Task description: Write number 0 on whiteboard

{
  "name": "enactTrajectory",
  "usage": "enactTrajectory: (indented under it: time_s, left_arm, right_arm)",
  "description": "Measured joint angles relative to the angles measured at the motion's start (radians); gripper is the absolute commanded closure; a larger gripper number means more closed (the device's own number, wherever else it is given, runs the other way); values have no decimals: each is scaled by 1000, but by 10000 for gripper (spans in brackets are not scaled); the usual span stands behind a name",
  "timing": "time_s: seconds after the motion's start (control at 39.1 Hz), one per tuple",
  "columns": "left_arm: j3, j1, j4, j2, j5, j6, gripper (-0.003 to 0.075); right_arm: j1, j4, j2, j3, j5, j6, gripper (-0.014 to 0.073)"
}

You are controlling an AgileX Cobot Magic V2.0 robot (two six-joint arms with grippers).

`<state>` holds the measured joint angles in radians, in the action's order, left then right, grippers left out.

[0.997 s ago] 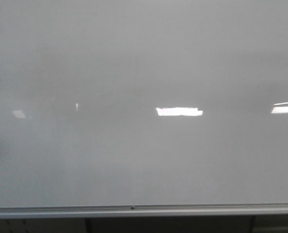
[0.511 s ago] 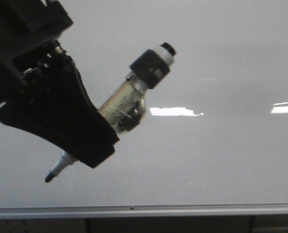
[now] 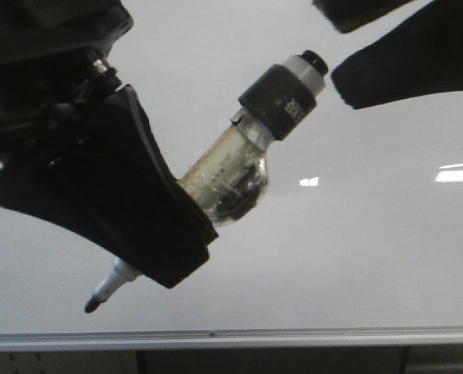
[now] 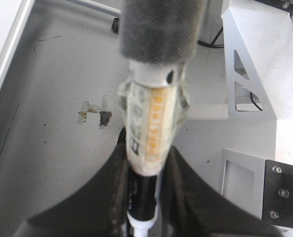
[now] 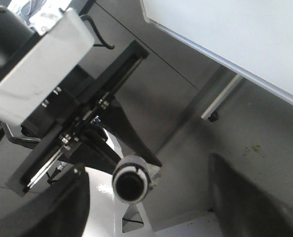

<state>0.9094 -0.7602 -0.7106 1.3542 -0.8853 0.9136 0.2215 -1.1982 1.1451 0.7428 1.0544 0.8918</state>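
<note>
Marker [image 3: 239, 175]: clamped in left gripper [image 3: 150, 234] jaws, long axis tilted, tip low toward whiteboard [image 3: 333, 265]. Number 0: not yet drawn. Right gripper [image 3: 372, 47]: jaws apart, empty.

Front view: dim, flat grey light over the whiteboard [image 3: 356, 257], with a bright rectangular glare at three o'clock and a smaller glint just right of centre. The left gripper [image 3: 150, 234] at nine o'clock and the right gripper [image 3: 387, 47] at one o'clock read as near-black, detail-free silhouettes. The marker [image 3: 247, 156] is softly focused. Left wrist view: brighter; the marker barrel [image 4: 154, 74] is blurred at close range. Right wrist view: strong contrast, with overexposed board at one o'clock.
</note>
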Motion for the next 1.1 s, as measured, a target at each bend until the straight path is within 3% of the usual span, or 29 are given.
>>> enactTrajectory:
  time_s: [0.18,0.38,0.56,0.87,1.1]
  left_arm:
    - [0,0,0,0,2,0,739]
    - [0,0,0,0,8,0,739]
    - [0,0,-2,0,8,0,739]
    - [0,0,-6,-2,-3,2,739]
    - [0,-4,-6,-2,0,2,738]
  right_arm:
    - [152,-12,103,73,-47,3,66]
    - [163,-12,155,78,9,5,111]
    - [163,-12,178,78,26,5,241]
    - [163,19,182,78,30,5,641]
    - [163,25,182,78,30,8,657]
